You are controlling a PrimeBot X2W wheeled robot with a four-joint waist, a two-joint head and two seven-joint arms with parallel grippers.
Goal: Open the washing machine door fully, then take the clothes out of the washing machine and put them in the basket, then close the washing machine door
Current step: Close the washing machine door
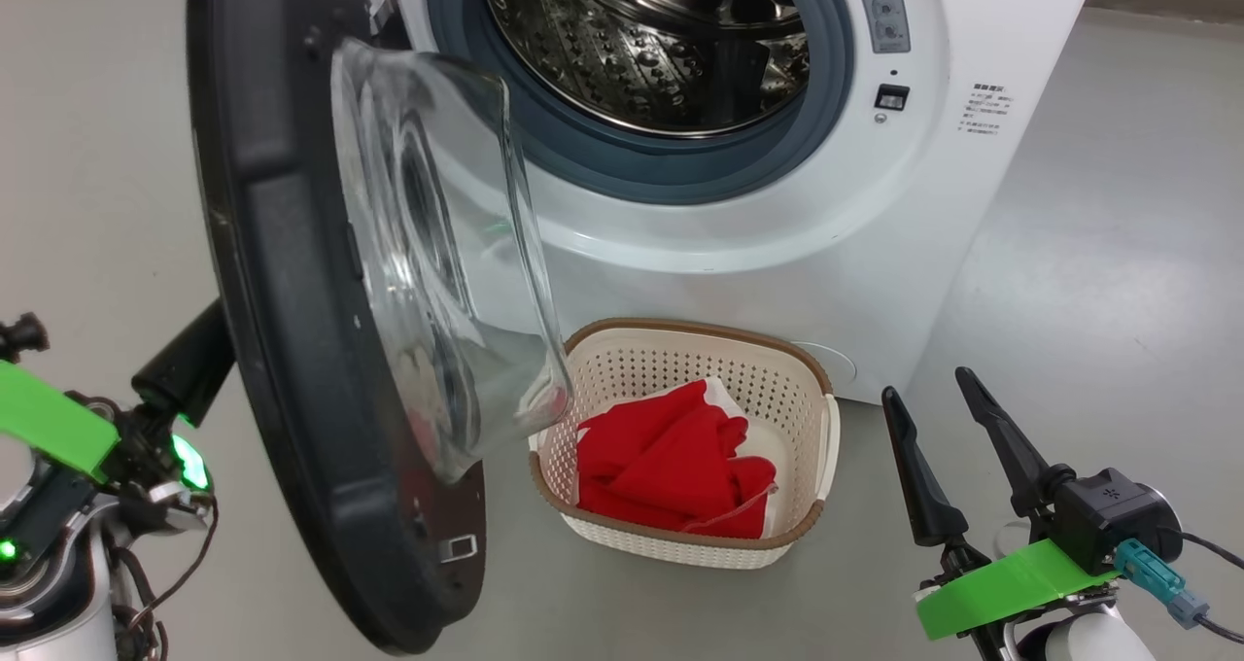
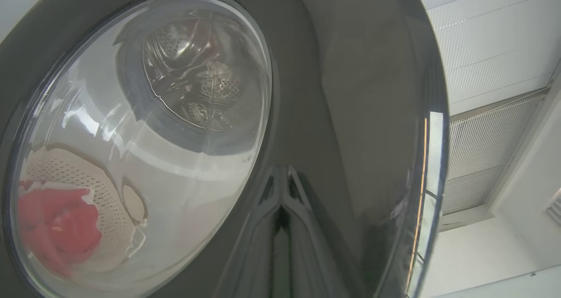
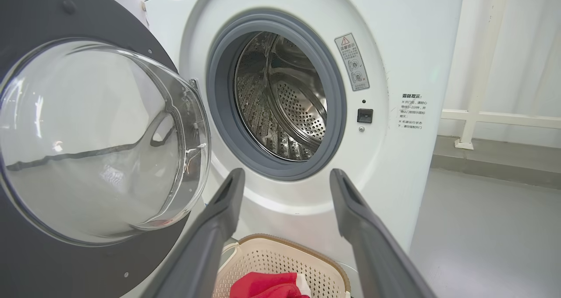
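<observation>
Nearest the lens, at the lower left of the head view, the left gripper sits behind the washing machine door. Its fingers look drawn together, tips against the black outer face. The door stands swung out, left of the washing machine, whose drum looks empty. At bottom centre the clothes lie in the basket. At lower right the right gripper hangs open and empty. Closing seems the step in hand; it calls for a steady push until the latch catches.

Door rim glossy w/ clear smooth glass; washer drum shiny perforated steel; basket matt plastic; clothes soft cloth.
</observation>
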